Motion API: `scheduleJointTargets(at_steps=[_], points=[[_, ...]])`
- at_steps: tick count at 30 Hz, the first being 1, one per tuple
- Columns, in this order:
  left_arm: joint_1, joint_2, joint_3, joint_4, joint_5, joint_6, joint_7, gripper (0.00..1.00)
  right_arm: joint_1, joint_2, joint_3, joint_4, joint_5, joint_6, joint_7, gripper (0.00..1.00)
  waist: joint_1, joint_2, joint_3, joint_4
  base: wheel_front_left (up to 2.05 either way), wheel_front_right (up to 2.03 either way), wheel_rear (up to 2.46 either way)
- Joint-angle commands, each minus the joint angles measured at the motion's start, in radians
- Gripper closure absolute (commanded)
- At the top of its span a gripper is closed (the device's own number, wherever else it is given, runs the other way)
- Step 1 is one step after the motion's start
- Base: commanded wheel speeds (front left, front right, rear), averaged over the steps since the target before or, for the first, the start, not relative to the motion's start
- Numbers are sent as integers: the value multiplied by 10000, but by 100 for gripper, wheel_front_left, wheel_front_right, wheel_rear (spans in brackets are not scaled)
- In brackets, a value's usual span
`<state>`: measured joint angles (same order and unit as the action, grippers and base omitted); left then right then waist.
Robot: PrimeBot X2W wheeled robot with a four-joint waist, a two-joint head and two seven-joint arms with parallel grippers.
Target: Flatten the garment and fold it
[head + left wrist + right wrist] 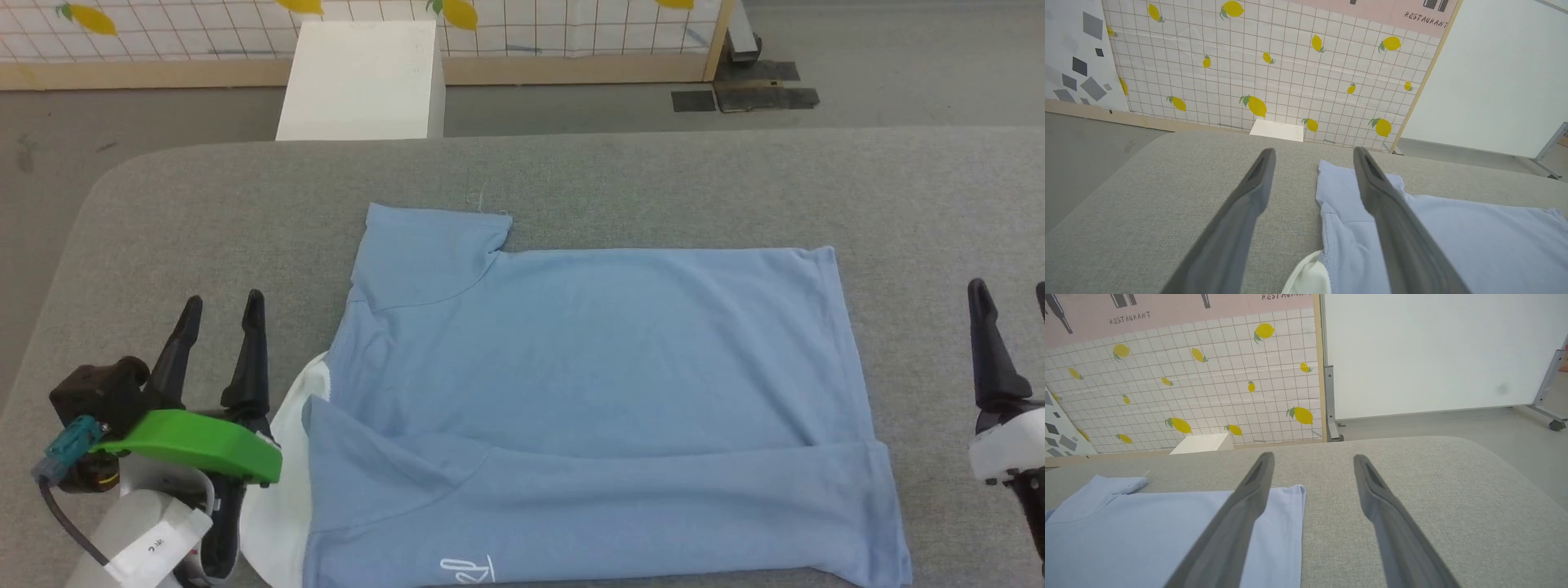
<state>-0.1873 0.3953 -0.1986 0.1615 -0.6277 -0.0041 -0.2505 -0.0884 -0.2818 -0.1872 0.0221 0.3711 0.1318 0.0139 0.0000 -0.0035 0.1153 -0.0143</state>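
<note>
The light blue garment [588, 384] lies spread on the grey padded table [620, 180], neck to the left, where a white panel [290, 482] shows. Its near long edge is folded up over the body, and a small white logo [467, 569] sits at the bottom edge. One sleeve [424, 245] lies flat at the far left. My left gripper [222, 309] stands open just left of the collar, holding nothing. At the right edge my right gripper [1011, 296] is open too, clear of the hem. The garment [1453, 245] [1147, 535] lies beside each gripper's fingers [1257, 179] [1257, 486].
A white box [363, 77] stands on the floor beyond the table's far edge. Behind it runs a tiled wall panel with lemon prints [522, 24]. Bare grey table surrounds the garment on the far, left and right sides.
</note>
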Motion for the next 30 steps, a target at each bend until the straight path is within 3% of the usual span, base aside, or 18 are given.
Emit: scheduleJointTargets(at_steps=[1,11,17,23,30], points=[[-219,-115,50,120,178,-119,-89,0,84,64,38,93,89,-11,-156,0,0,35,52,-1,0,0,0],[-738,-371,246,645,688,-491,-105,0,-244,157,85,322,31,-11,-367,0,0,35,481,-77,0,0,0],[-2576,-116,-283,1323,1070,-726,682,0,-804,289,70,45,-153,-11,-241,0,0,35,1361,-152,0,0,0],[-5278,125,-1071,2753,1373,-995,2650,0,-1526,602,229,-366,-421,-11,-103,0,0,35,2395,-448,0,0,0],[-7925,349,-1786,4634,928,-1176,6620,0,-1905,1208,577,-741,-755,-11,-76,0,0,35,3502,-1085,0,0,0]])
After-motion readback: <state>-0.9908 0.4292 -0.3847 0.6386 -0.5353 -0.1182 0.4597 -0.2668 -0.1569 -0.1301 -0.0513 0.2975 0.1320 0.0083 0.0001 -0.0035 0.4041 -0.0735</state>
